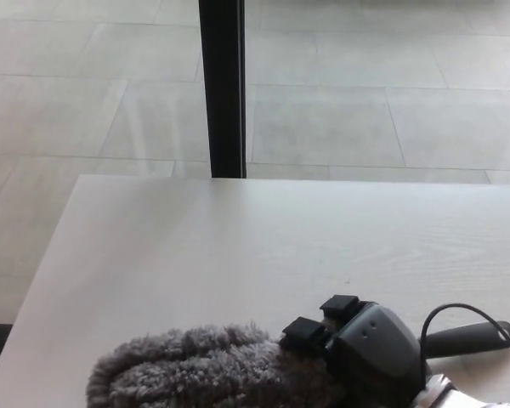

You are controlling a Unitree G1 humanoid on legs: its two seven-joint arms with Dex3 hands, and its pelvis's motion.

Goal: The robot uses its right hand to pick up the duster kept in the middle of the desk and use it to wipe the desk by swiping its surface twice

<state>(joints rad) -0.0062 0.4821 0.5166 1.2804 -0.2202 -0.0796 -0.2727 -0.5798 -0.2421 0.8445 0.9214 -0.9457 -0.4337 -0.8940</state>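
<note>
The robot's right hand (365,344) is grasping the duster (212,370), pressing its fluffy grey head against the near edge of the white desk (238,246). The dark handle (467,338) is sticking out to the right, lying along the desk.

Duster (195,370) lies on desk (195,255) at 6 o'clock, w/ right hand (370,344) at its 3 o'clock end. Post (223,85) stands behind desk at 12 o'clock.

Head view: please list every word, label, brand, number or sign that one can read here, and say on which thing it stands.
None: no text, number or logo can be read.
The grey duster, the right hand holding it, the white desk, the black post and the tiled floor all show plain surfaces.
</note>
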